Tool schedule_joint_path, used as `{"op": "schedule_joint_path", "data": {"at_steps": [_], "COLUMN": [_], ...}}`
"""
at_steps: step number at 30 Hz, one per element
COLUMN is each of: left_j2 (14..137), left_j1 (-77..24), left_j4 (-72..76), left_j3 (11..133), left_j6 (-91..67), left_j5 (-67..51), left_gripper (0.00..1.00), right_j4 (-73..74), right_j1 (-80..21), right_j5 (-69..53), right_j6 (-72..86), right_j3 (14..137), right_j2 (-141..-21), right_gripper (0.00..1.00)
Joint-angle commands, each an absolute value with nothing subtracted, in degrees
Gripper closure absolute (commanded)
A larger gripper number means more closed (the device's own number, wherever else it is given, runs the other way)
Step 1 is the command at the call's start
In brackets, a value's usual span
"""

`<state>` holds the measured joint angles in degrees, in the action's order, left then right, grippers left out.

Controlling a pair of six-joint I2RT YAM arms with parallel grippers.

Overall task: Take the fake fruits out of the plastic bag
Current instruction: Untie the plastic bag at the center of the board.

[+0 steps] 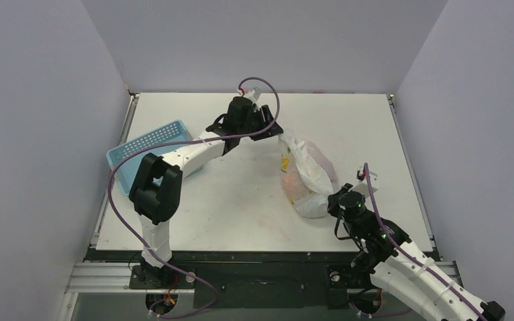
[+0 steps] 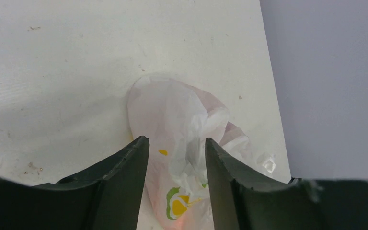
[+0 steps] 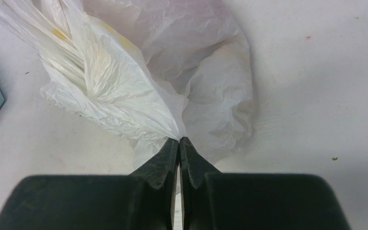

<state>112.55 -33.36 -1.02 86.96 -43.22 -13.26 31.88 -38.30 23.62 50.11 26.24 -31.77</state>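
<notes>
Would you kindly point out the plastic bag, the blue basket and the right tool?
plastic bag (image 1: 311, 172): top view, crinkled middle.
blue basket (image 1: 148, 139): top view, perforated wall.
right tool (image 3: 179, 140): right wrist view, between fingertips.

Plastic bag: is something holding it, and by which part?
The right gripper, jaws shut, pinches the plastic bag by a bunched fold at its near end. The left gripper has open jaws astride the bag, holding nothing.
</notes>
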Motion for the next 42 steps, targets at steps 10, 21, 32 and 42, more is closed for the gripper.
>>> {"op": "schedule_joint_path", "data": {"at_steps": [10, 21, 32, 42], "left_j2": [92.45, 86.23, 75.74, 73.67], "left_j1": [-38.55, -40.66, -34.37, -32.7], "left_j4": [7.86, 5.51, 1.44, 4.46], "left_j3": [70.57, 65.88, 56.67, 52.26], "left_j6": [-51.23, -53.47, -50.44, -53.47], "left_j5": [-8.81, -3.39, -4.63, -7.26], "left_gripper": [0.45, 0.48, 0.48, 0.48], "right_j4": [35.27, 37.11, 36.42, 35.28], "right_j1": [-38.42, -41.19, -50.8, -58.6], "right_j5": [14.12, 11.15, 29.14, 58.42], "right_j6": [37.31, 19.74, 10.17, 12.13], "right_j3": [38.2, 55.05, 61.34, 62.67], "right_j2": [-33.48, -52.44, -70.84, -83.63], "right_gripper": [0.43, 0.25, 0.4, 0.88]}}
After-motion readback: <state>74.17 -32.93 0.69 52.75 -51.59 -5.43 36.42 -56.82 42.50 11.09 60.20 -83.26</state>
